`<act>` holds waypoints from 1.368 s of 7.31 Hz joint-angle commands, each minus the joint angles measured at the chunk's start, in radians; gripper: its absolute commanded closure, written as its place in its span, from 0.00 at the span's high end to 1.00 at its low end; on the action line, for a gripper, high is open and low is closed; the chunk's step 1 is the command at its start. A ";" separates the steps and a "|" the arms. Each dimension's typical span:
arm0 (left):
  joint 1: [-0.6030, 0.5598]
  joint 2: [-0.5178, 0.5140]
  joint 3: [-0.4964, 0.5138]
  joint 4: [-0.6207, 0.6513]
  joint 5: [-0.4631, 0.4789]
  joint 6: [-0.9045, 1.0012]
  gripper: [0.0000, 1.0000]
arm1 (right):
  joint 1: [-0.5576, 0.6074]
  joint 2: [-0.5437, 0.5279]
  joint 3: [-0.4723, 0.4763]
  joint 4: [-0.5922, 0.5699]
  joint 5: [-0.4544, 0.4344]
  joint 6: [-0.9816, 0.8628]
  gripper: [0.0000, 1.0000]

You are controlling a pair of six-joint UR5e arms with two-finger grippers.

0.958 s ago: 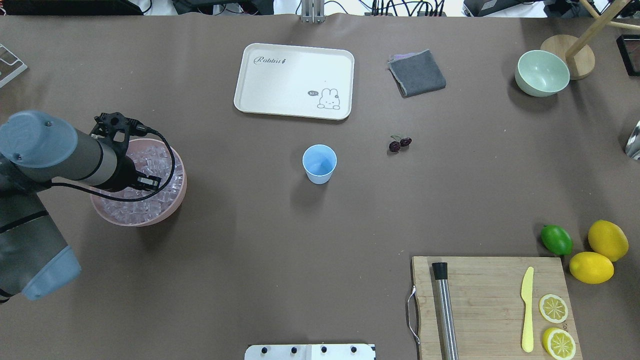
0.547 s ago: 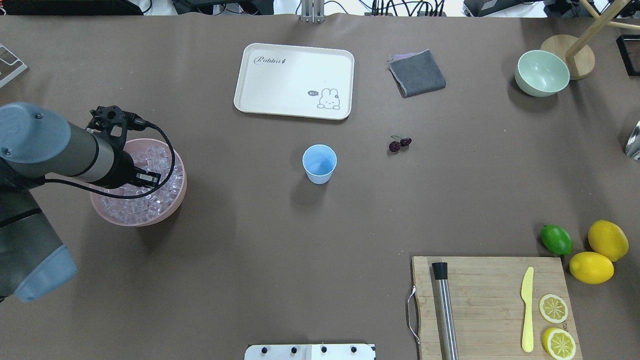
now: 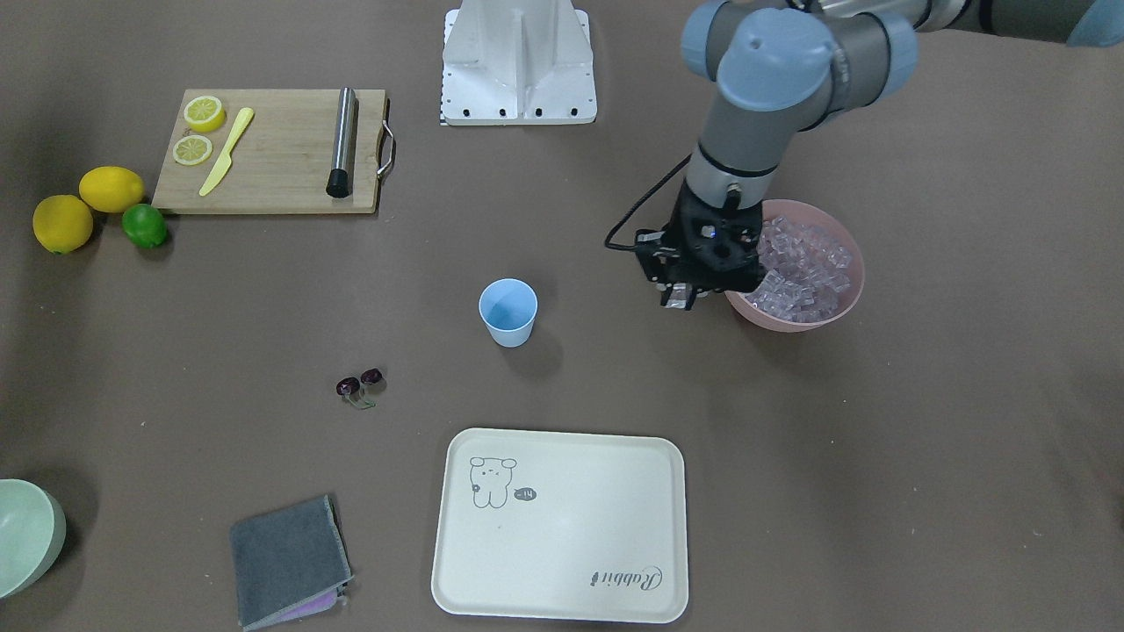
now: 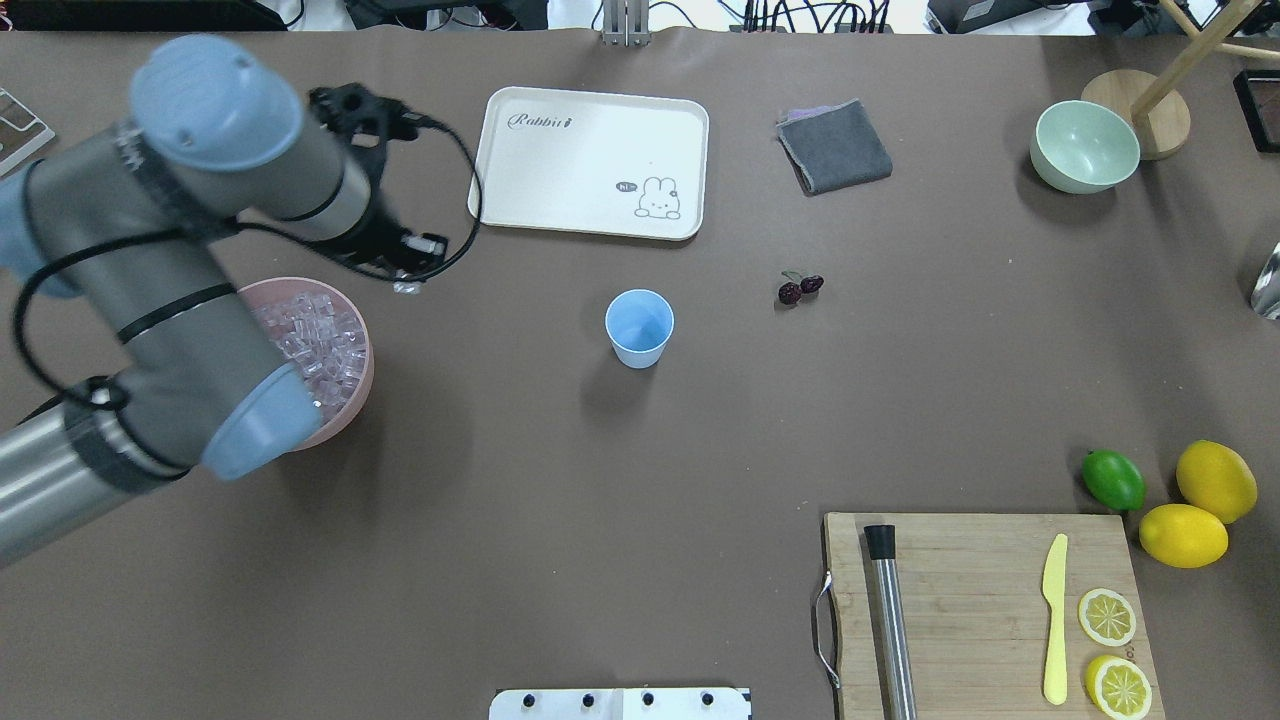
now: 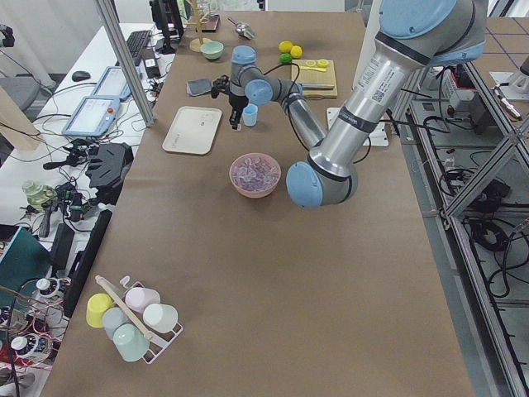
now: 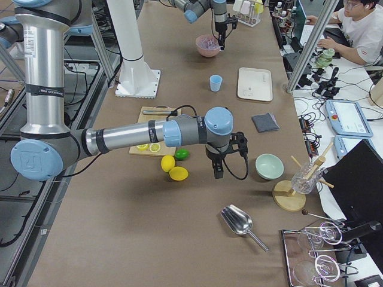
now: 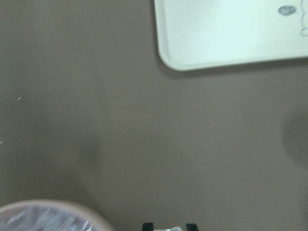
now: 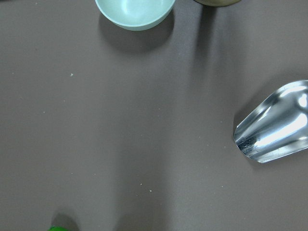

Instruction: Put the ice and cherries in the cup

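the ice (image 4: 318,325) is a heap of small clear cubes in a pink bowl (image 4: 366,372) near the left edge of the worktop. the pale blue cup (image 4: 639,327) stands upright at the middle, mouth up. the two dark cherries (image 4: 800,288) lie on its right-edge side, side by side along the worktop, green stems toward the far edge. the left gripper (image 3: 678,301) hangs just beside the bowl, fingers clamped on one ice cube (image 7: 168,229). for the right gripper (image 6: 217,174) i cannot tell how open it is.

Half-seen from my wrist
My left claw (image 7: 169,227): fingertips (image 7: 147,226) cut off at 6 o'clock, ice (image 7: 169,229) between them a blur; pink bowl (image 7: 53,202) clipped at 7.
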 commanded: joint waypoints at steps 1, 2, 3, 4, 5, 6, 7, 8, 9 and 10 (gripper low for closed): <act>0.035 -0.221 0.299 -0.286 0.002 -0.163 0.00 | 0.000 -0.003 -0.001 0.000 0.005 0.001 1.00; 0.067 -0.284 0.373 -0.294 0.018 -0.176 0.00 | 0.000 -0.001 -0.001 0.000 0.018 0.001 1.00; 0.088 -0.283 0.383 -0.300 0.055 -0.180 0.00 | 0.000 0.000 -0.002 0.000 0.017 0.000 1.00; 0.104 -0.286 0.384 -0.300 0.077 -0.181 0.00 | 0.000 0.006 -0.002 0.000 0.017 0.000 1.00; 0.112 -0.277 0.375 -0.302 0.075 -0.186 0.00 | 0.000 0.009 -0.002 0.000 0.018 0.001 1.00; 0.112 -0.225 0.302 -0.291 0.069 -0.184 0.00 | 0.000 0.009 -0.001 0.000 0.017 0.000 1.00; 0.113 -0.195 0.282 -0.297 0.069 -0.178 0.00 | 0.000 0.008 -0.001 0.000 0.015 0.000 1.00; 0.121 -0.194 0.288 -0.297 0.071 -0.184 0.00 | 0.000 0.008 0.001 0.000 0.017 0.001 1.00; 0.145 -0.193 0.289 -0.300 0.074 -0.189 0.00 | 0.000 0.008 -0.001 0.000 0.017 0.000 1.00; 0.156 -0.194 0.288 -0.297 0.075 -0.228 0.00 | 0.000 0.009 -0.001 0.000 0.018 0.003 1.00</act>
